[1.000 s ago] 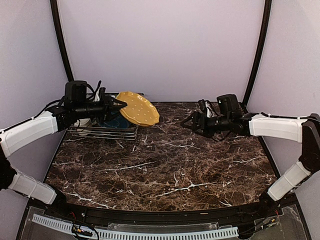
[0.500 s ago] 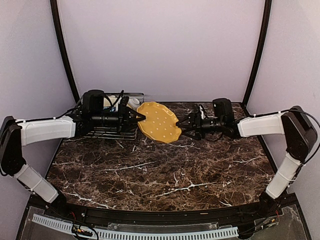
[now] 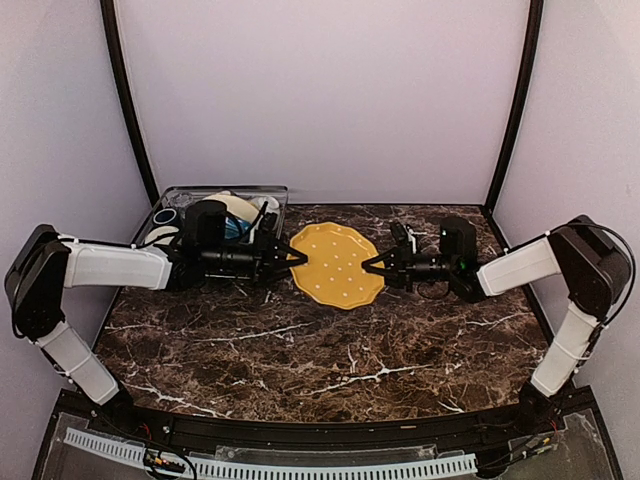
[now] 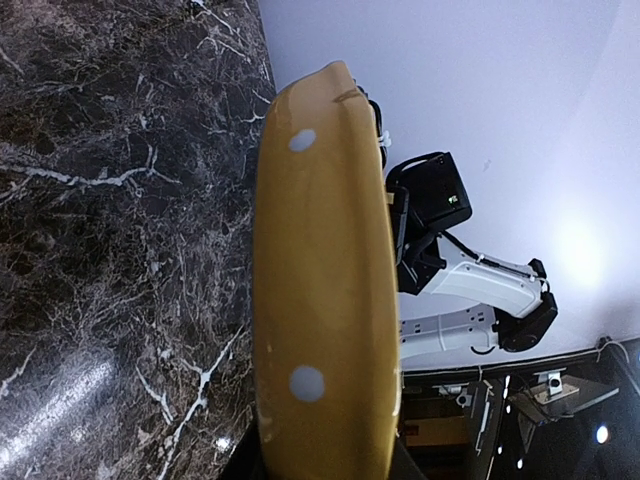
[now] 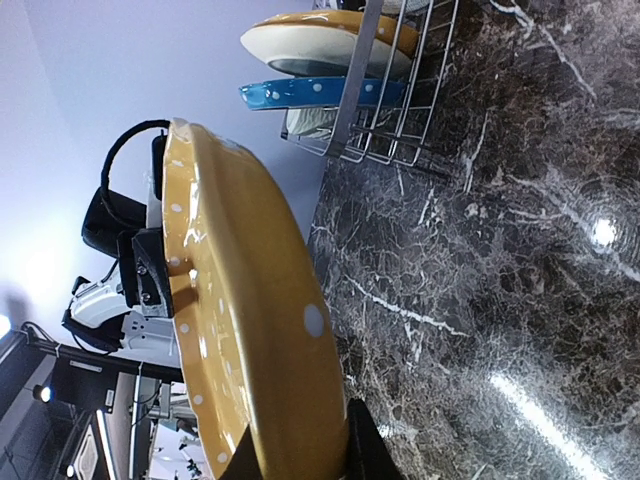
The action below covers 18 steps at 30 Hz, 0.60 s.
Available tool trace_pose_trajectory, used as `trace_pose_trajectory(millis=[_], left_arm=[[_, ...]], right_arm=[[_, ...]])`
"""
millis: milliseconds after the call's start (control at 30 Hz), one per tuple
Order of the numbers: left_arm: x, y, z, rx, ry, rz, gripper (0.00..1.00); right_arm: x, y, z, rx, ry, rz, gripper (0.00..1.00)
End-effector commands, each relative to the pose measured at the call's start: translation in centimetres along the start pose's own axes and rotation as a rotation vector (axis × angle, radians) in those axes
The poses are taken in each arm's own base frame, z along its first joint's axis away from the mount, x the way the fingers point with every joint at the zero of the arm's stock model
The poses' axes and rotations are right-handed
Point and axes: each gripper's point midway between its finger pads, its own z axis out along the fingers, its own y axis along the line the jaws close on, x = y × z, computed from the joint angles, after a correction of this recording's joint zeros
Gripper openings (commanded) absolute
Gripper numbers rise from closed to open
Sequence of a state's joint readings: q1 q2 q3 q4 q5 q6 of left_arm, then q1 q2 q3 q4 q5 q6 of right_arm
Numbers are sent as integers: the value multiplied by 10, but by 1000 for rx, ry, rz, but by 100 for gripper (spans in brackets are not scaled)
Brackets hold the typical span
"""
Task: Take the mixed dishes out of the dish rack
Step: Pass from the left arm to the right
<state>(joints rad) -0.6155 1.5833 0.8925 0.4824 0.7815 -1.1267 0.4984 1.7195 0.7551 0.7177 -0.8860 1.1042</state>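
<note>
A yellow white-dotted plate (image 3: 337, 265) hangs well above the marble table (image 3: 330, 350), held level between my two grippers. The left gripper (image 3: 298, 257) is shut on its left rim, and the right gripper (image 3: 370, 266) is shut on its right rim. In the left wrist view the yellow plate (image 4: 320, 280) fills the middle, and the left gripper (image 4: 325, 465) clamps its near edge. The right wrist view shows the yellow plate (image 5: 250, 300) with the right gripper (image 5: 295, 450) straddling its rim. The wire dish rack (image 3: 180, 190) stands at the back left.
A cream plate (image 5: 320, 40) and a blue dotted plate (image 5: 300, 93) stand in the dish rack (image 5: 400, 90). A dark blue mug (image 3: 165, 215) sits at its left end. The left arm lies in front of the rack. The right arm (image 4: 440, 200) faces the left wrist camera.
The left gripper carried the yellow plate rightward out of the rack and over the table. The right gripper moved left to meet it and shut on the opposite rim.
</note>
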Motion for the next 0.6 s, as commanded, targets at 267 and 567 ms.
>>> trace_pose_trajectory(millis=[267,567], left_arm=[[-2,4,-23,-191,-73,200,89],[-3,6,-61,-393,-137,334,99]], right_arm=[[7,16,-30,-39,-91,-117,0],[-7,-23,-86,219,-216,-102,0]])
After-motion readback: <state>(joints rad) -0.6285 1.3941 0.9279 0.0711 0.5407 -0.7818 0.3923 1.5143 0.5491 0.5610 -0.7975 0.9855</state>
